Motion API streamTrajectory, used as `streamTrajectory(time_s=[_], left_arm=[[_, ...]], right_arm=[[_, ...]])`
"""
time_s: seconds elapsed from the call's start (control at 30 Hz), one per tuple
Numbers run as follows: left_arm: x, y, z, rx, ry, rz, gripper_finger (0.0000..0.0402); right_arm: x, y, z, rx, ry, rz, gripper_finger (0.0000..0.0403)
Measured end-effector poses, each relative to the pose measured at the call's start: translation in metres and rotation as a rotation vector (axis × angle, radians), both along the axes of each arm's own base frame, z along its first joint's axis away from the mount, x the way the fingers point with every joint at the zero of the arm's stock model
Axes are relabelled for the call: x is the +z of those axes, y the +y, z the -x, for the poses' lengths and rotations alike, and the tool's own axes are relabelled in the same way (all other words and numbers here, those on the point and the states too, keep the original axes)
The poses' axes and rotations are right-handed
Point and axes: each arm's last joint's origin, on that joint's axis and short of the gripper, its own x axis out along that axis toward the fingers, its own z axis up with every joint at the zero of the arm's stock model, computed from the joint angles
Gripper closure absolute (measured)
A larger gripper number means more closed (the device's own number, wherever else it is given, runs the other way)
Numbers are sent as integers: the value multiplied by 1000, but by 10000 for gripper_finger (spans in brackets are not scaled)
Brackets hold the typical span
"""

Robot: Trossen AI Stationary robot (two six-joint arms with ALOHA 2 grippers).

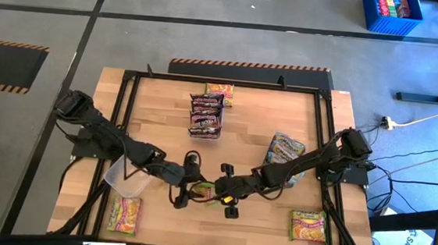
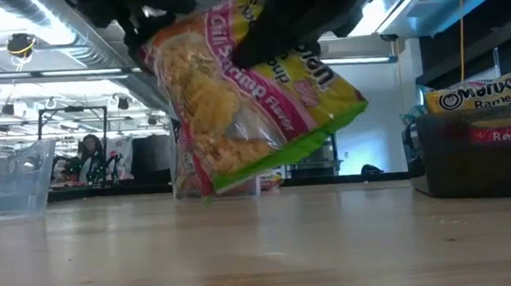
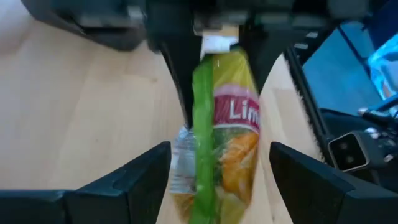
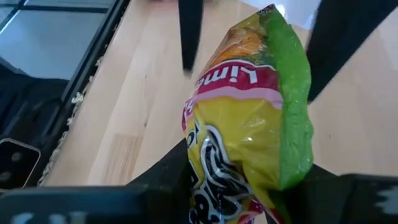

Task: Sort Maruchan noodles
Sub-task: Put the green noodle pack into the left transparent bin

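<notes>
A yellow-green noodle packet [image 1: 203,190] hangs between my two grippers near the table's near edge. My right gripper [image 1: 226,187] is shut on it. My left gripper [image 1: 185,184] is open. In the left wrist view its fingers [image 3: 149,180] stand on either side of the packet [image 3: 227,143] with gaps, touching nothing. Maroon packets [image 1: 206,114] lie stacked toward the far edge, with a yellow-pink one [image 1: 220,91] behind them. Several light blue packets stand in a black bin under my right arm. Two yellow-pink packets [image 1: 123,213] [image 1: 308,225] lie flat near the near corners. My right gripper [image 4: 249,180] pinches the yellow-green packet between its two fingers at one end [image 4: 214,155], coming at a slant from the table's right. The packet is tilted, and its green sealed edge [image 4: 292,93] faces down toward the table. In the low view its lower corner [image 2: 206,185] hangs close above the table.
A clear plastic bin [image 1: 128,179] stands under my left arm, and shows in the low view at the left [image 2: 7,181]. A black frame [image 1: 127,92] runs round the table. In the low view a black bin holding packets stands at the right.
</notes>
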Motion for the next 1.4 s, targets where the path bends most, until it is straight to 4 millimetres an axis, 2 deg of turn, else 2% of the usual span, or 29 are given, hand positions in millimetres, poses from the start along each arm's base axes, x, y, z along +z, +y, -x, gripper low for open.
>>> streamTrajectory(time_s=[0.17,0.37,0.63,0.83,1.0,1.17,1.3,1.4], left_arm=[[-15,-2,-8,-16,28,7,136],[-18,-2,-10,-14,18,4,148],[-18,1,-12,-26,28,17,233],[-18,1,-11,-32,27,-9,277],[-18,0,-8,-25,39,-29,278],[-9,-4,3,1,57,-33,280],[-2,-10,14,18,41,-54,281],[-4,-11,24,51,27,-80,281]], right_arm=[[3,0,-2,-1,-13,-1,281],[3,0,-2,-2,-13,-5,281],[3,0,-2,-5,-19,-12,248],[6,-1,0,-16,-9,-12,192],[25,-7,17,-14,59,2,157],[42,-7,44,-43,135,39,146],[27,3,57,-78,116,116,146],[12,7,62,-76,83,93,146]])
